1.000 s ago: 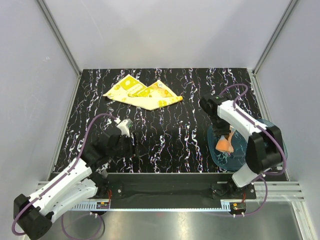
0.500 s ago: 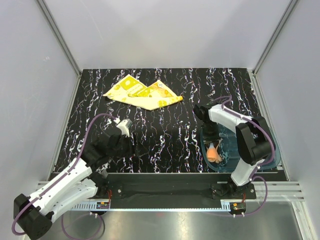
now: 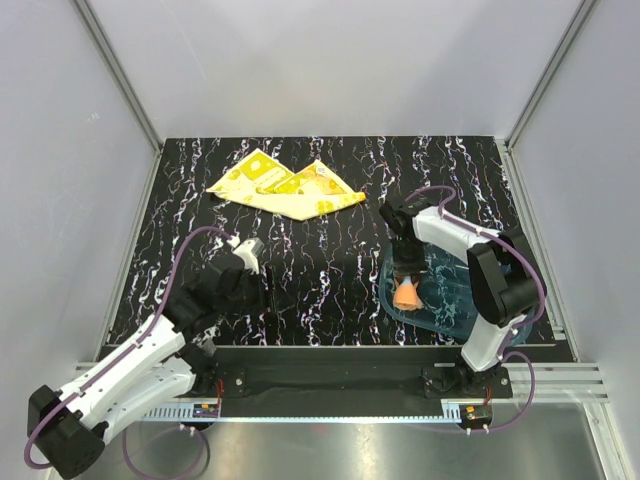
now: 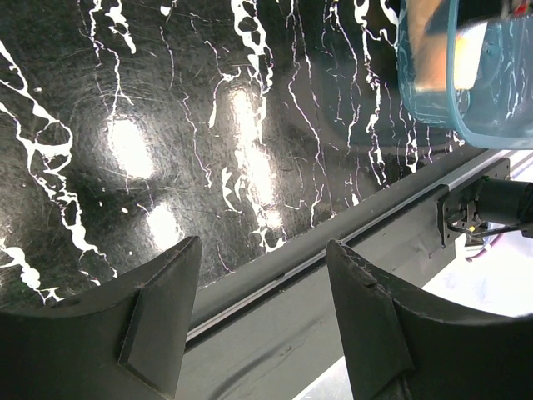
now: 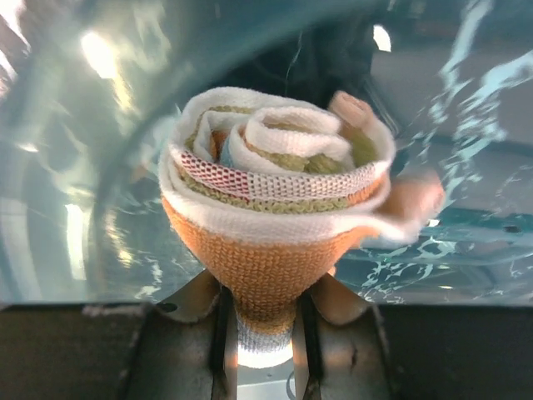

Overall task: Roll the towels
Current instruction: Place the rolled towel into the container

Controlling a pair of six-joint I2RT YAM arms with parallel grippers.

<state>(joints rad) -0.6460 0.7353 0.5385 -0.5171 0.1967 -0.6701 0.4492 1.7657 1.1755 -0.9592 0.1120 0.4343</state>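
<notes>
So, the step in hand looks like stowing the first roll: the right end effector (image 5: 262, 327) is clamped on the tapered upper end of the orange towel (image 5: 275, 200), which is wound into a tight spiral; it hangs over the blue tray (image 3: 448, 305) at the right near side of the desk (image 3: 330, 270); we can't tell whether the roll touches the tray floor. The left end effector (image 4: 262, 312) has its fingers apart, holds nothing, and sits low over bare desk near the front edge. The yellow towel (image 3: 285, 188) lies flat and loosely folded at the far side, well apart from both arms, not rolled; we'd call the job roughly half done. Next move, as we judge it: set the roll down in the tray and let go without it springing open; then reach for the yellow towel, flatten it, pin one edge and roll.
</notes>
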